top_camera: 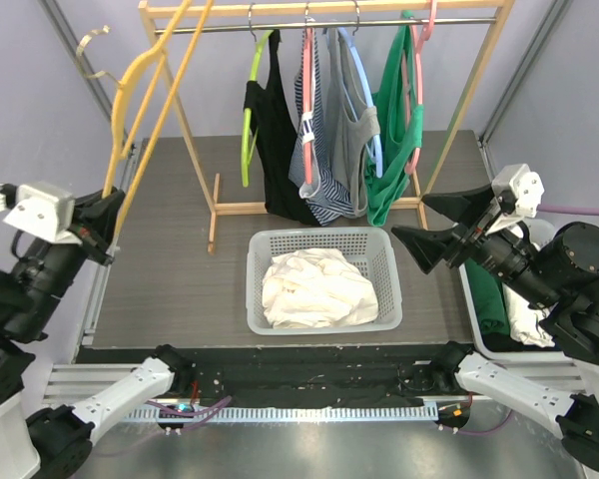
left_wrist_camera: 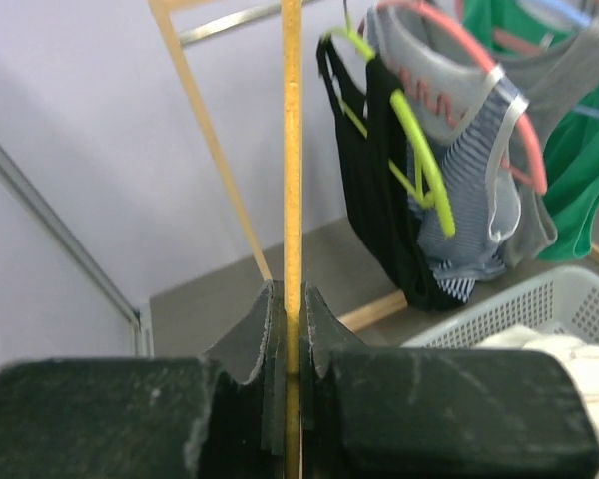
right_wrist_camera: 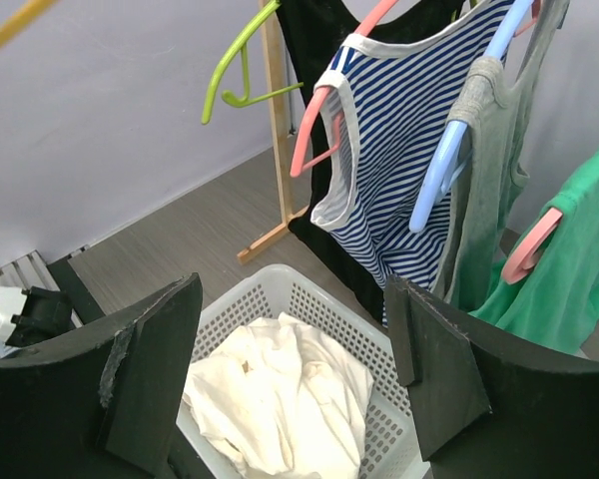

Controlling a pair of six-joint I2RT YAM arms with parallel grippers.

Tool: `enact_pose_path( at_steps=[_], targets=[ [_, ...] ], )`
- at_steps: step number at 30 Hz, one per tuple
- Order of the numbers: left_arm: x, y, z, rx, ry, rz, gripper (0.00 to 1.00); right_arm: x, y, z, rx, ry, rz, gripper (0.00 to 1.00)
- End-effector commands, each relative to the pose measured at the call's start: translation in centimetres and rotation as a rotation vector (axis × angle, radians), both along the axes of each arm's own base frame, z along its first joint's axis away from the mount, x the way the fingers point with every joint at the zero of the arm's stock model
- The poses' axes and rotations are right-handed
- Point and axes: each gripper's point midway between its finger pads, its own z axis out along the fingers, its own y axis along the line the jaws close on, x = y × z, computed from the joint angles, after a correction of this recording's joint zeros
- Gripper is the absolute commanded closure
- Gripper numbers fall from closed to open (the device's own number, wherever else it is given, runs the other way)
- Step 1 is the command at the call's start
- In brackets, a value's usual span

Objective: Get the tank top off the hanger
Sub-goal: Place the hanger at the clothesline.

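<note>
Tank top (top_camera: 317, 289), cream, lies crumpled in the white basket (top_camera: 256, 294) on the tabletop (top_camera: 170, 249). Left arm (top_camera: 50, 249) is raised at the left edge, jaws pinched tight on the bare yellow hanger (top_camera: 130, 90). Right arm (top_camera: 539, 269) points level toward the basket, jaws wide apart, holding nothing.

Basket (top_camera: 257, 291): bare desk (top_camera: 165, 269) to its left, open passage. Behind it, hanging tops (top_camera: 324, 140) packed close along the rail (top_camera: 280, 26); wooden rack foot (top_camera: 214, 212) crosses the desk behind its left corner. Above it, open air.
</note>
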Motion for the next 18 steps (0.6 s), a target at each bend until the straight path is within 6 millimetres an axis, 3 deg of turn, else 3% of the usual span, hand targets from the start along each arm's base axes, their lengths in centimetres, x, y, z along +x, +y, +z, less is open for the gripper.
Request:
enact_pose_path(
  at_steps=[1, 9, 13, 16, 18],
  targets=[
    [0.7, 0.5, -2.1, -0.071, 0.08, 0.061, 1.0, 0.6, -0.2, 1.5, 0.038, -0.001, -0.033, 0.18],
    [0.7, 0.6, -6.4, -0.022, 0.23, 0.082, 1.0, 1.3, 0.5, 1.3, 0.028, 0.01, -0.033, 0.19],
    [2.6, 0.4, -9.3, 0.022, 0.382, 0.149, 1.0, 1.5, 0.6, 1.4, 0.03, 0.017, -0.034, 0.19],
    [4.2, -0.7, -9.9, 0.054, 0.456, 0.152, 1.0, 1.5, 1.0, 1.4, 0.028, 0.02, -0.02, 0.2],
    [5.0, -0.9, -9.3, 0.057, 0.455, 0.165, 1.0, 1.5, 1.1, 1.3, 0.025, 0.024, -0.016, 0.2]
  ],
)
